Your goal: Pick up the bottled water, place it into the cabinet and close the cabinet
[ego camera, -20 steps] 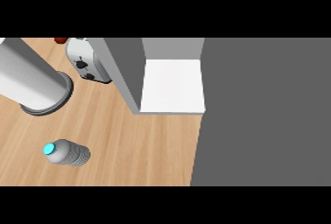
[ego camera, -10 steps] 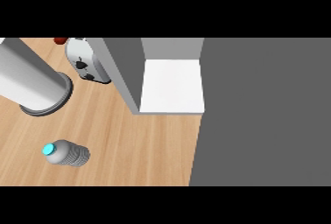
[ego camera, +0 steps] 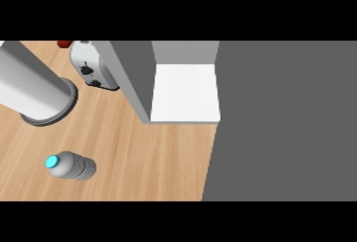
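Bottle: grey ribbed water bottle with turquoise cap point(ego camera: 70, 166) on the wooden table point(ego camera: 140, 156), apparently upright, cap tilted left.
Cabinet: open white-shelved grey cabinet point(ego camera: 185, 92), well apart.
Hands: out of view, state unknowable.

Even, bright light (no glare), faint shadow under the bottle point(ego camera: 71, 166).

A light wooden counter point(ego camera: 140, 151) fills the left of the head view, its right side hidden by the cabinet's open dark grey door point(ego camera: 286, 127). A white toaster point(ego camera: 92, 66) with black knobs stands at the counter's far side, a small red object point(ego camera: 64, 44) just beyond it, partly cut off. Lighting is even, with soft shadows on the wood.
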Available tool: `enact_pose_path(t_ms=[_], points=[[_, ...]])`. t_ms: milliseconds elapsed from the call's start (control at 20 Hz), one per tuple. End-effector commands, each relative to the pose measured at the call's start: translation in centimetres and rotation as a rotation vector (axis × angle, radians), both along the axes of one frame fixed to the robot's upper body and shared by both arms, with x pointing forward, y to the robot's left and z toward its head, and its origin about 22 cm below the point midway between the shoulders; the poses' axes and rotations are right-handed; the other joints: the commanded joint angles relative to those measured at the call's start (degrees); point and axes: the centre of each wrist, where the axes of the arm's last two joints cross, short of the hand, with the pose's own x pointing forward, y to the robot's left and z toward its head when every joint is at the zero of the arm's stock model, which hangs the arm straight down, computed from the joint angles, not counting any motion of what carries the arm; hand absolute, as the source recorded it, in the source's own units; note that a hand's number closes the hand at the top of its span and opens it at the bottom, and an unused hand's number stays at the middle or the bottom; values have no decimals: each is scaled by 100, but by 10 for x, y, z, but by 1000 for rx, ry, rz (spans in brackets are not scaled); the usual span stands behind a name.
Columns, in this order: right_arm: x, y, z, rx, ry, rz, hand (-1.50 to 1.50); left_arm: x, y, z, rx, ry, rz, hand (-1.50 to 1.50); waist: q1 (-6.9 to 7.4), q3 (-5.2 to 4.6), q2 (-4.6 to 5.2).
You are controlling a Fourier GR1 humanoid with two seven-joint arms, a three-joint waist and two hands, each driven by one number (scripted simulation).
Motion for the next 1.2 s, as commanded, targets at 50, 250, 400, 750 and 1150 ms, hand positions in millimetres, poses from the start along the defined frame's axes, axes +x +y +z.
enact_pose_path(t_ms=[50, 250, 400, 750, 1150], points=[[-3, -5, 18, -69, -71, -81, -150, 6, -19, -1, 6, -69, -29, -150, -8, -1, 29], [-22, -7, 21, -76, -74, -46, -150, 7, 10, -6, 19, -29, -23, -150, -18, -3, 11], [-16, -1, 16, -73, -86, -44, -150, 20, 15, -27, 25, -8, -11, -150, -22, -4, 17], [-8, 2, 20, -54, -84, -58, -150, 53, 12, -64, 15, 1, 24, -150, -37, -6, 37], [-23, -3, 18, -87, -76, -37, -150, 62, 38, -105, 0, 57, 32, -150, -83, -4, 23]])
